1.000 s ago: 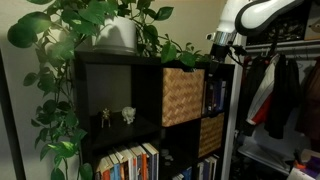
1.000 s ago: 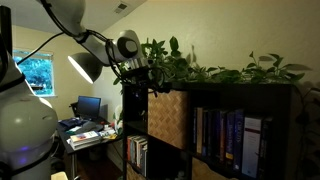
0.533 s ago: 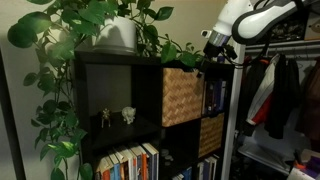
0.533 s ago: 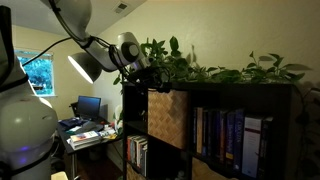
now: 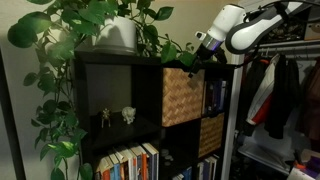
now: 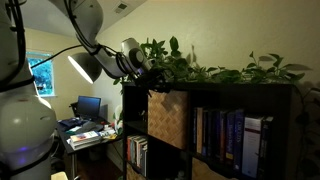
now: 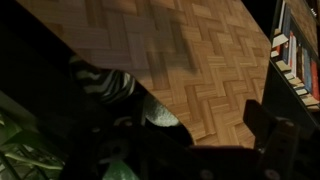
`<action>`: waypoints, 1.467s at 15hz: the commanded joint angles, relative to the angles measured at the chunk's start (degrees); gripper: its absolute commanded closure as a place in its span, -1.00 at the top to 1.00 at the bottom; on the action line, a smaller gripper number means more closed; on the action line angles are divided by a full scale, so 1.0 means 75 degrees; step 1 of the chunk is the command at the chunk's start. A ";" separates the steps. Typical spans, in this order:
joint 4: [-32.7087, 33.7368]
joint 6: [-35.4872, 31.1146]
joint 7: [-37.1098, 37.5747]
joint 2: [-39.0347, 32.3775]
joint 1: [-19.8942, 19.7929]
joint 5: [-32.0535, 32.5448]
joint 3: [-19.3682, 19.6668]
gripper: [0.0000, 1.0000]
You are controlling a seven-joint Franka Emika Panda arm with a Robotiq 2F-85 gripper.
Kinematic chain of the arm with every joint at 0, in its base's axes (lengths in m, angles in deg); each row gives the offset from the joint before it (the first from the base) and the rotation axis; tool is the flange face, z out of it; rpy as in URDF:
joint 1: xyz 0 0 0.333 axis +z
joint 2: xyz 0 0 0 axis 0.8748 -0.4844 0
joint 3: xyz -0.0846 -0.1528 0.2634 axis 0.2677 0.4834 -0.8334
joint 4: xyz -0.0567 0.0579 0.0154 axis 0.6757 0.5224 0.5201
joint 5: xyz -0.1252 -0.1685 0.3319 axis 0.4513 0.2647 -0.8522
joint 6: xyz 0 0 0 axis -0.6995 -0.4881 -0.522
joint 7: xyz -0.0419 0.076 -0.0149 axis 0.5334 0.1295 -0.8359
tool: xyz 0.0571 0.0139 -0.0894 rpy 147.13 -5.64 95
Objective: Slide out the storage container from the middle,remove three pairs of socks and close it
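Note:
The storage container (image 5: pixel 182 95) is a light tan woven wicker cube in the upper middle compartment of the black shelf; it also shows in the other exterior view (image 6: pixel 168 115). My gripper (image 5: pixel 192 55) hovers just above its top front edge, near the plant leaves, and stands open and empty (image 6: pixel 150 80). In the wrist view the woven wicker (image 7: pixel 180 50) fills the upper part. A striped sock (image 7: pixel 100 80) and a pale grey-green sock (image 7: pixel 160 114) show at its edge. One dark finger (image 7: pixel 268 125) shows at the right; the gripper (image 7: pixel 190 135) holds nothing.
A trailing pothos in a white pot (image 5: pixel 118 35) sits on the shelf top. Books (image 5: pixel 216 92) stand right of the container, a smaller darker basket (image 5: pixel 210 135) sits below, small figurines (image 5: pixel 117 116) to the left. Clothes (image 5: pixel 285 95) hang at the right. A desk with a monitor (image 6: pixel 88 108) stands behind.
The arm has swung along the shelf top toward the container's upper front edge. The jaws stayed open and the container has not moved.

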 commanded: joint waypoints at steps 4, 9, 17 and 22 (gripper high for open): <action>0.0488 -0.0652 -0.0124 -0.0726 -0.0269 0.0955 -0.0039 1.00; 0.0313 -0.0702 -0.0268 -0.0746 -0.0162 0.1140 0.0030 1.00; -0.0205 -0.0056 -0.3793 -0.0197 0.1579 -0.2265 0.0902 1.00; -0.0162 0.0685 -0.5044 0.0246 0.1673 -0.2880 0.1138 1.00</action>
